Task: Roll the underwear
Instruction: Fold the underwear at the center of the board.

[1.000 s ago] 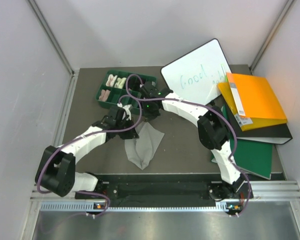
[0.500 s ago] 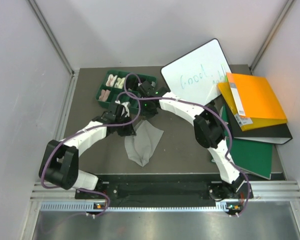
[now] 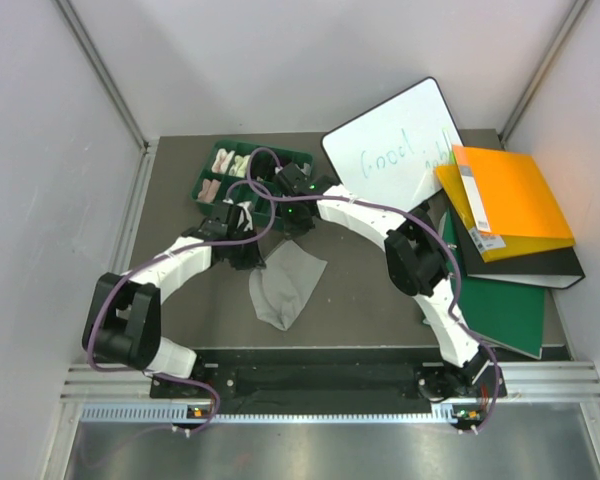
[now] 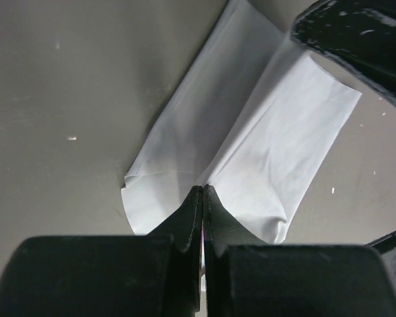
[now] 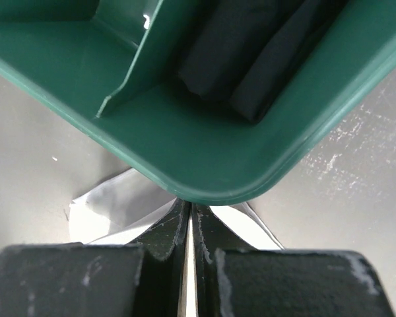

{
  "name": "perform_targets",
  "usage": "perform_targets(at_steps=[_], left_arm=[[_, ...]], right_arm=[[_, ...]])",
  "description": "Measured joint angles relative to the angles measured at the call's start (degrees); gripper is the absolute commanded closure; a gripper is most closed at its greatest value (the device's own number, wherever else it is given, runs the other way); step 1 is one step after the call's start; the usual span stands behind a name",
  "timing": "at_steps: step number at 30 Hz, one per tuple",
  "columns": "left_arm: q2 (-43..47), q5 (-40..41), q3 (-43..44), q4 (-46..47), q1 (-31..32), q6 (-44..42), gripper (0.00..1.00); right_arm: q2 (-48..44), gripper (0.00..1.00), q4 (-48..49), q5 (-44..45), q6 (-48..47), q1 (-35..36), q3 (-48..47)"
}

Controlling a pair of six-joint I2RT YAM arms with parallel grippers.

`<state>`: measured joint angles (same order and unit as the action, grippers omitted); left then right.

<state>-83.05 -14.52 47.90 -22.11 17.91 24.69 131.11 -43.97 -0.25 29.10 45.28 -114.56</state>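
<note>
— Where do we see the grey brief?
— Lying on the table, in front of both arms, its far edge near the green tray.
— And our jaws?
— Our left gripper is pinched closed on that cloth. Our right gripper is closed on it too, just beside the tray's corner.

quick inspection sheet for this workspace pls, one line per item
surface: dark table, scuffed
job's things: light grey underwear on the table, creased lengthwise; no black pair seen
clutter: green tray holding cloth rolls; whiteboard; orange folder, black binder and green folder piled at the right
grippers: left gripper and right gripper both shut on the underwear's far edge
cables: purple cables looping over the tray
surroundings: white walls
</note>
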Motion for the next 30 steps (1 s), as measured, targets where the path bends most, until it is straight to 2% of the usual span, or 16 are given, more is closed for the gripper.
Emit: perform_targets(at_steps=[16, 19, 20, 22, 23, 24, 26, 30], left_arm=[[-3.39, 3.21, 0.87, -0.44, -0.98, -0.20, 1.00], [-4.28, 3.80, 0.98, -0.44, -1.22, -0.20, 1.00], [-4.48, 4.09, 1.03, -0.48, -1.27, -0.20, 0.91], [-4.68, 5.22, 1.14, -1.29, -1.33, -0.52, 0.76], [-4.68, 5.60, 1.18, -1.81, -1.40, -0.76, 0.59], [-4.68, 6.49, 1.27, -2.43, -1.40, -0.61, 0.52], [-4.63, 7.58, 1.64, -3.28, -1.44, -0.66, 0.46], [-3.04, 9.42, 1.81, -4.02, -1.44, -0.66, 0.37]], right_arm=[[1.92, 1.00, 1.95, -0.07, 0.09, 0.37, -0.33], [2.12, 0.92, 1.99, -0.24, 0.28, 0.37, -0.33], [2.19, 0.83, 2.01, -0.39, 0.44, 0.37, -0.33], [2.27, 0.72, 2.12, -0.50, 0.42, 0.35, -0.33], [2.29, 0.63, 2.29, -0.72, 0.44, 0.31, -0.33], [2.29, 0.58, 2.54, -1.27, 0.28, 0.31, -0.33], [2.29, 0.50, 3.08, -2.58, 0.07, 0.31, -0.31], [1.55, 0.47, 5.77, -5.53, -0.15, 0.31, 1.18]])
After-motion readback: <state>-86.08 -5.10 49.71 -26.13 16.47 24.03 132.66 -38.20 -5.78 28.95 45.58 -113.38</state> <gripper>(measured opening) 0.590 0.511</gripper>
